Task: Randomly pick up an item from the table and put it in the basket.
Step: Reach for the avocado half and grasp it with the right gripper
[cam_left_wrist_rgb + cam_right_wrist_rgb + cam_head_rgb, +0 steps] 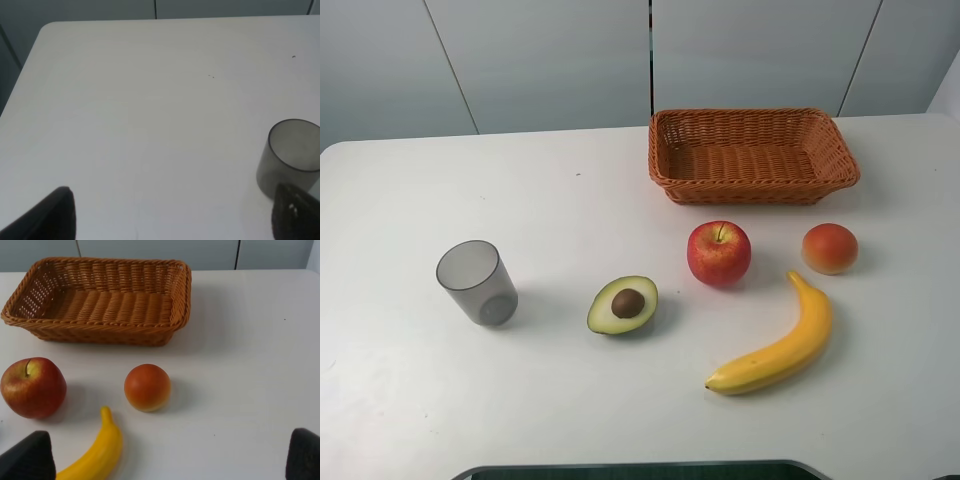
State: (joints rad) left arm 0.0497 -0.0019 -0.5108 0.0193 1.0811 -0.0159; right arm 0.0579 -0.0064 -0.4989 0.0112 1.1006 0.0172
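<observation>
Wicker, orange-brown: where does the basket [750,190] sit from the high camera? asks my operator.

Upper right of the frame, with nothing in it. The halved avocado [623,305] lies flesh-up on the table [400,400] just below centre. The grey cup [476,282] is to its left and the red apple [718,253] to its upper right, both apart from it. Neither of my arms shows there.

And the left wrist camera?

My left gripper [175,215] is spread wide with nothing between the fingertips. Only the cup stands near one of them. The avocado is out of this view.

The right wrist?

My right gripper [167,457] is spread just as wide and also holds nothing. It faces the basket, with the apple, a round orange-red fruit [147,387] and the banana [97,452] in front of it. No avocado here either.

So how do you do the pick well?

I judge that nothing has started yet. The avocado lies slightly left of centre, so I would use the left arm. I would come down from above, straddle it across its narrower width and stay clear of the cup. The skin looks smooth and rounded, so I would close gently, then lift high enough to clear the basket's rim.
</observation>
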